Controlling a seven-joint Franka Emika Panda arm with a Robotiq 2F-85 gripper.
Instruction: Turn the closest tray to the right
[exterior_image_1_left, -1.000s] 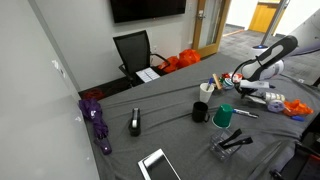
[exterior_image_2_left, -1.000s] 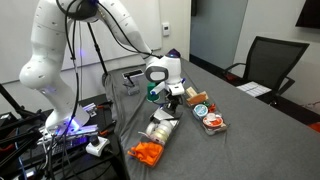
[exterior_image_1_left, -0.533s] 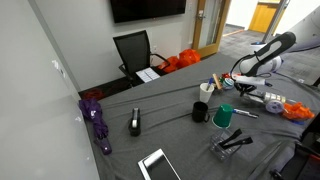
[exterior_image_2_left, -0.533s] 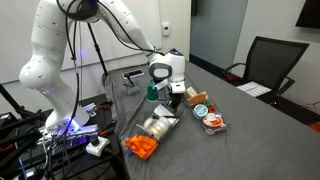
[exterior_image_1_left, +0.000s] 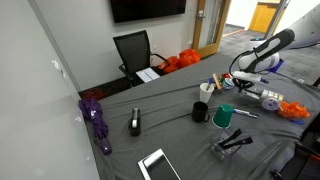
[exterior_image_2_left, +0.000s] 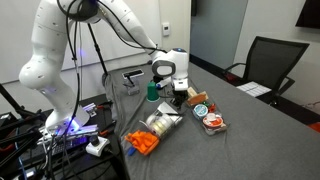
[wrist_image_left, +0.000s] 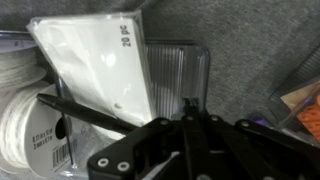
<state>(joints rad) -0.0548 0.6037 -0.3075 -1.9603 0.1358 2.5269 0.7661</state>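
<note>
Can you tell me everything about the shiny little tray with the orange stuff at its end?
The tray is small, shallow and made of clear, shiny plastic; the wrist view shows ribbed walls. It lies flat and slantwise on the grey table, close to the edge. Orange bits sit at its near end, and a white packet lies partly over it. The pincer hangs above its far end; whether they touch is unclear.

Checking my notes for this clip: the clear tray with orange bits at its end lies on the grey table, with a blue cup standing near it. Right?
No: the cup is green, not blue, as an exterior view shows. The tray with orange bits at its end does lie on the grey table near it.
</note>
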